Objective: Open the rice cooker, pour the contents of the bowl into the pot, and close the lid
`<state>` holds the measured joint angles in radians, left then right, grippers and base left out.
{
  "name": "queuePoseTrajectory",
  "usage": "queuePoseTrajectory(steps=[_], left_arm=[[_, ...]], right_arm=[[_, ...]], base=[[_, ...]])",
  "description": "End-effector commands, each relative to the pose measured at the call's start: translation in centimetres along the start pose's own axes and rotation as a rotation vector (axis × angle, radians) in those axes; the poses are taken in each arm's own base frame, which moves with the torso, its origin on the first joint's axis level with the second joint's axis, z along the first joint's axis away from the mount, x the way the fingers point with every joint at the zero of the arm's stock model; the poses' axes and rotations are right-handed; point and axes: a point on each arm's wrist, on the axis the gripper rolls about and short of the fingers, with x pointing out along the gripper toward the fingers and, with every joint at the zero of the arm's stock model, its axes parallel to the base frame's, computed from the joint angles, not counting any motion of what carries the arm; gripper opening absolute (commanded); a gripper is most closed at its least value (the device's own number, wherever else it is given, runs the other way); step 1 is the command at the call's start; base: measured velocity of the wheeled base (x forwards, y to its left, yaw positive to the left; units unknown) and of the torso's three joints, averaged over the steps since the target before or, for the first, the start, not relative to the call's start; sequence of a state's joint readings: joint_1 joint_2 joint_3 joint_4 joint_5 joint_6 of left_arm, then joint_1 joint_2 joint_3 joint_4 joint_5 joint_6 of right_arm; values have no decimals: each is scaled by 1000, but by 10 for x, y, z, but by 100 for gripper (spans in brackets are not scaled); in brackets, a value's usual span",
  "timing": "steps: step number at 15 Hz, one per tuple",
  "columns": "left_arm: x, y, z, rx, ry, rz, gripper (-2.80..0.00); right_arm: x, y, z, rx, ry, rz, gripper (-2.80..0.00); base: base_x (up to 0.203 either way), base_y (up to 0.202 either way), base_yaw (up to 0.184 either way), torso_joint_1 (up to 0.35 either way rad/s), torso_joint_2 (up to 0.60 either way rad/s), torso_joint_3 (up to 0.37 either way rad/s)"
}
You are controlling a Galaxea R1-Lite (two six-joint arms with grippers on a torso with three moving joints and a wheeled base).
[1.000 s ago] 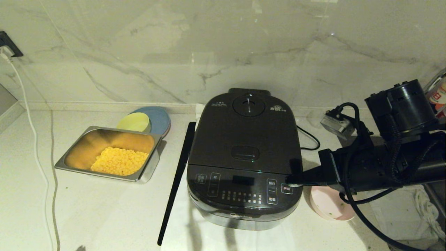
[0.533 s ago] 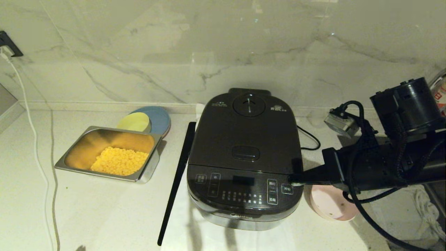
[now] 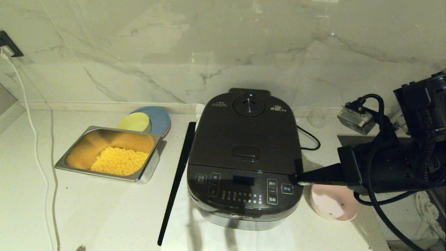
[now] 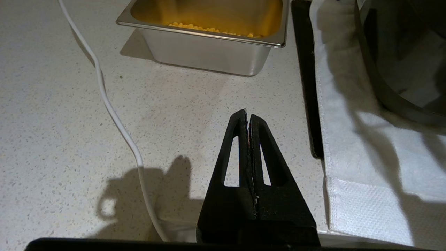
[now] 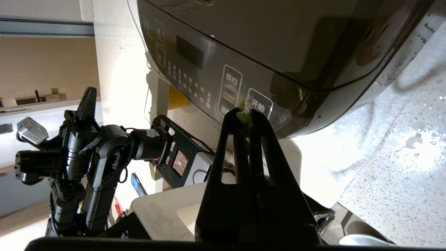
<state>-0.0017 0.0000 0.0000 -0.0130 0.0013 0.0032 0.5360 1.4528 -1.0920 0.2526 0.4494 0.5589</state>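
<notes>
Head view: bowl (image 3: 333, 206) below right pincer (image 3: 295, 179).

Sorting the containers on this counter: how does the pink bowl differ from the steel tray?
The bowl is round, pale pink and small; the steel tray is rectangular, shiny metal and larger. The bowl looks nearly empty, only a few specks inside; the tray holds yellow corn kernels. The bowl sits right of the rice cooker, the tray left. Both rest upright on the counter.

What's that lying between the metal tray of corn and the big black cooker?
A long black strip on the counter, shown in the head view, beside the rice cooker, apart from the tray.
</notes>
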Motion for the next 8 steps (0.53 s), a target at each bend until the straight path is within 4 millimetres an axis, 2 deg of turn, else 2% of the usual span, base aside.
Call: queuePoseTrajectory(steps=[1,8], left_arm=[[1,0,-2,0,8,0,-280],[1,0,-2,0,8,0,-280]], right_arm=[[3,-4,-4,10,17,-8,-280],[8,-6,-2,15,25,-12,-280]], base=[[0,0,0,0,0,0],[0,0,0,0,0,0]])
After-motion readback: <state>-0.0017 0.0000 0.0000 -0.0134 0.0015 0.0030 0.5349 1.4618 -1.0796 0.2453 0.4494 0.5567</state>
